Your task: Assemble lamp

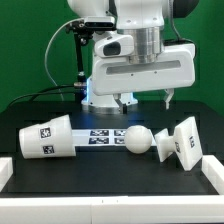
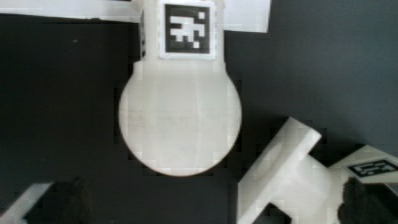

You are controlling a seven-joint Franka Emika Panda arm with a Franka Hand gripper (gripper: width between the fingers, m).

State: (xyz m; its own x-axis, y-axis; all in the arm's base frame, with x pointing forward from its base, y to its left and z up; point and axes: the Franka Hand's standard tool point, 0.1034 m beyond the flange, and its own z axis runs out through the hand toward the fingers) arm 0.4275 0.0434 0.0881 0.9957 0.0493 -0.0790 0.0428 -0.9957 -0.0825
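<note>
The lamp's three white tagged parts lie apart on the black table. The conical shade (image 1: 45,137) lies on its side at the exterior view's left. The rounded bulb (image 1: 135,139) lies in the middle, its neck toward the marker board. The boxy base (image 1: 180,143) lies tilted at the right. My gripper (image 1: 144,100) hangs open and empty above the bulb, touching nothing. In the wrist view the bulb (image 2: 178,115) fills the middle with its tagged neck farthest from my fingers. A corner of the base (image 2: 294,170) is beside it. My dark fingertips (image 2: 45,205) show dimly at the edge.
The marker board (image 1: 100,133) lies flat behind the bulb's neck. A white raised rim (image 1: 110,205) borders the table at the front and sides. A green backdrop and a black stand are behind the arm.
</note>
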